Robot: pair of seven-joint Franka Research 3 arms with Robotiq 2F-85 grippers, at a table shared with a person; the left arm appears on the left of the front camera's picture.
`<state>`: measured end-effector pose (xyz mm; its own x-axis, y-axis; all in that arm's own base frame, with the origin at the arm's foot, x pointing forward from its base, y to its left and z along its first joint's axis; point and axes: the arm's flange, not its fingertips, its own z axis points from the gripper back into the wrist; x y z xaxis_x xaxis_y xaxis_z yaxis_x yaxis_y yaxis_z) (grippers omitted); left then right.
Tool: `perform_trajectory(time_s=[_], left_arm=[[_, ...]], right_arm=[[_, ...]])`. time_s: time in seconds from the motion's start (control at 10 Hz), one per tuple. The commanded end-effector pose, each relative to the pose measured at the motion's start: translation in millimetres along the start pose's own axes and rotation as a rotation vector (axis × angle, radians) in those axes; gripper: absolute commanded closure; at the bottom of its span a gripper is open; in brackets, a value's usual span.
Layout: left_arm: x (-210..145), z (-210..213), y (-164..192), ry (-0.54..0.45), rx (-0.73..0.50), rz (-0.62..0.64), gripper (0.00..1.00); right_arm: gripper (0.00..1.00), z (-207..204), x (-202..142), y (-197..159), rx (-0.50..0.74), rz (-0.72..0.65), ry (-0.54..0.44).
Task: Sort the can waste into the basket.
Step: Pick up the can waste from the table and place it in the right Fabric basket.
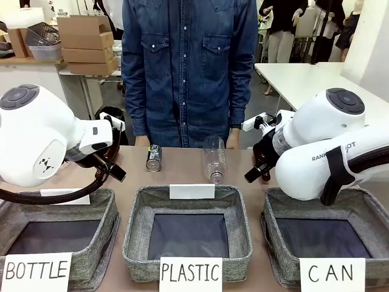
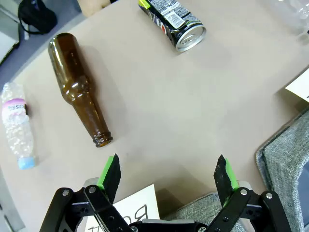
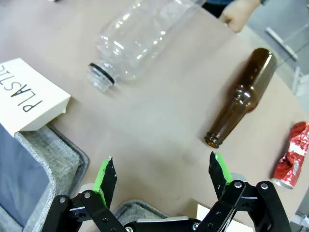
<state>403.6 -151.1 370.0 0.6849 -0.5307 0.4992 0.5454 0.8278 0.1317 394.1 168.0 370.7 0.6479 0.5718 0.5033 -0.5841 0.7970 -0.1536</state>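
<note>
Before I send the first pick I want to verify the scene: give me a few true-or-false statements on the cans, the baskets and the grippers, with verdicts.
1. The black can already lies in the CAN basket. False: it lies on its side on the table, beyond the PLASTIC basket.
2. The left gripper and the right gripper are both open and hold nothing. True.
3. The red can is dented and lies on the table. True.
4. The brown bottle ahead of the left gripper stands upright. False: it lies on its side.
</note>
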Motion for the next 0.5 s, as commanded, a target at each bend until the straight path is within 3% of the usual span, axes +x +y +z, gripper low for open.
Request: perform_trajectory(time_s=[0.0,0.4], left_arm=[[0.0,0.1,0.0,0.0,0.0,0.0,0.0],[0.0,0.1,0.0,0.0,0.0,0.0,0.0]], right_arm=[[0.0,0.0,0.0,-0.1,0.0,-0.001,0.0],[0.0,0.0,0.0,-0.1,0.0,-0.001,0.0]])
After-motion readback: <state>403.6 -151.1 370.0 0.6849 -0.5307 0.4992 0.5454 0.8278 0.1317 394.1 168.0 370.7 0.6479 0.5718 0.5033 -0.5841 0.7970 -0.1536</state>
